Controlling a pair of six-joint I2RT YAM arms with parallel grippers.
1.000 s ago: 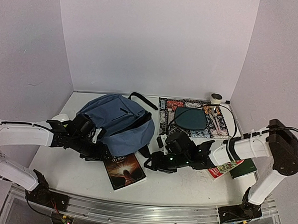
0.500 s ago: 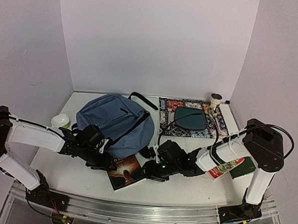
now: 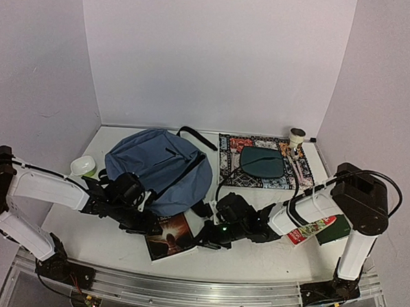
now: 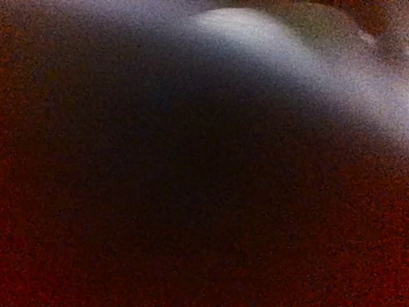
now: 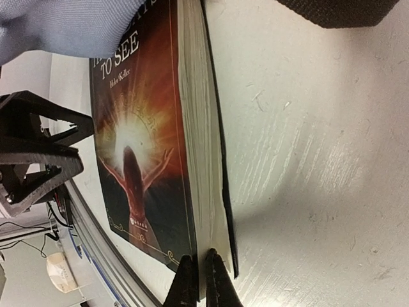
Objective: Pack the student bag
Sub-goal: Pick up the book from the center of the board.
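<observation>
The slate-blue student bag lies at the left middle of the table, its black strap trailing to the right. A book with an orange glowing cover lies just in front of it, its top edge tucked under the bag's hem. My right gripper is shut on the book's near corner, pinching the front cover and a few pages; in the top view it sits at the book's right edge. My left gripper is at the book's left edge, its fingers in view. The left wrist view is dark.
A patterned cloth at the back right carries a dark teal pouch. A tape roll stands behind it. A red and green packet lies on a dark green book under the right arm. A small pale cup sits left of the bag.
My right gripper has shut on the book's corner. Both arms have come down and in toward the book, and the left gripper has come to the book's left edge.
</observation>
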